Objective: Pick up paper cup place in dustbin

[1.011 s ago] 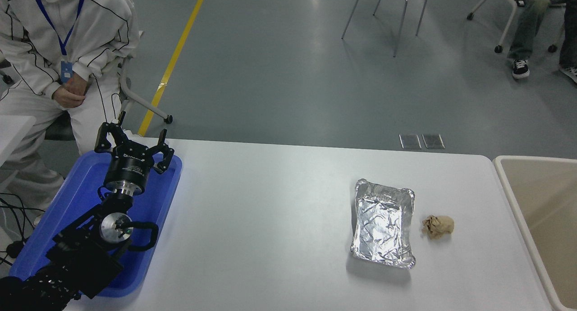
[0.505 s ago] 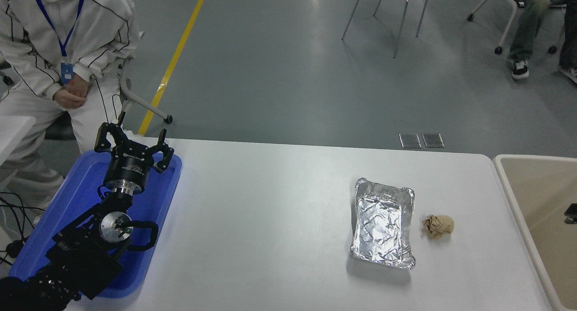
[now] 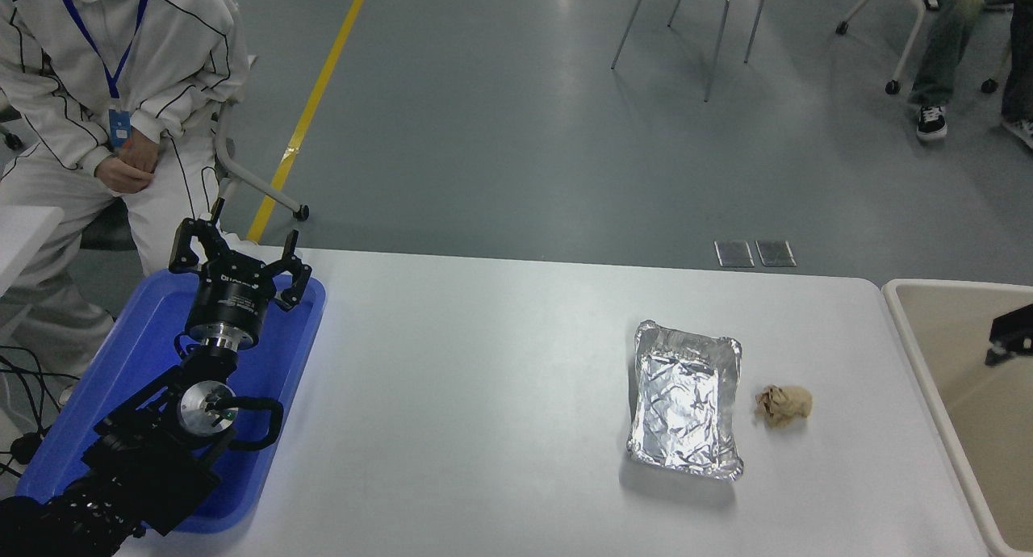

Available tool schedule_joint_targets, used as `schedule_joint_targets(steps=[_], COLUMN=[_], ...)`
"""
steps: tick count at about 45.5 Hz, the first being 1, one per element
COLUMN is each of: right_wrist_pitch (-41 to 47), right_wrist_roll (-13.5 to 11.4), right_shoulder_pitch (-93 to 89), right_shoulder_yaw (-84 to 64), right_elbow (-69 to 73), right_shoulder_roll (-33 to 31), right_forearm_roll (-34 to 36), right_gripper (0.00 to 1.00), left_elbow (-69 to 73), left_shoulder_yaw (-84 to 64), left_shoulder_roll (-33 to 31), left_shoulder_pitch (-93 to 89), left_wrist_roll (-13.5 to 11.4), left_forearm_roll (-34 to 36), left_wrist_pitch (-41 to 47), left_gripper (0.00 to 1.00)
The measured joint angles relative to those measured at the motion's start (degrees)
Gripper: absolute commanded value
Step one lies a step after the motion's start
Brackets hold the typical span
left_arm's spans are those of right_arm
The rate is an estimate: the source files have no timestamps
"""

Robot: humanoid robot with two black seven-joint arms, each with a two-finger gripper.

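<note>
Right tool (image 3: 1014, 331) just pokes in over the bin (image 3: 912, 331) off the tabletop's right edge; can't tell its grip. Left tool (image 3: 240, 254) sits spread open and empty at the far left corner.

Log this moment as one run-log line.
left gripper: parked over blue tray, fingers open | right arm: tip at right edge over dustbin | paper cup: not visible | foil tray, paper ball: on table

The dustbin (image 3: 908, 331) is cut off by the right edge and the bottom edge, so only its left side shows. A small black bit of the right gripper (image 3: 1013, 331) pokes in at the right edge, too little to see its fingers. The person in white (image 3: 97, 97) is cut off at the top. The blue tray (image 3: 299, 331) is partly hidden under the left arm.
</note>
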Motion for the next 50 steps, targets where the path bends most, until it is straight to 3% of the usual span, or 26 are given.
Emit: schedule_joint_targets(steps=[30, 50], right_wrist_pitch=[3.3, 3.5], right_wrist_roll=[0.1, 0.1], right_shoulder_pitch=[23.7, 27.2], right_shoulder_yaw=[-8.9, -0.7], right_elbow=[9.8, 13.2], right_shoulder_roll=[19.3, 24.3], right_forearm_roll=[0.9, 1.1], right_gripper=[1.0, 1.0], left_elbow=[0.0, 0.1], left_shoulder_yaw=[0.0, 0.0], left_shoulder_roll=[0.0, 0.0], left_shoulder_pitch=[0.0, 0.1], left_wrist_roll=[0.0, 0.0], left_forearm_roll=[0.0, 0.0], left_wrist_pitch=[0.0, 0.0], left_gripper=[1.0, 1.0])
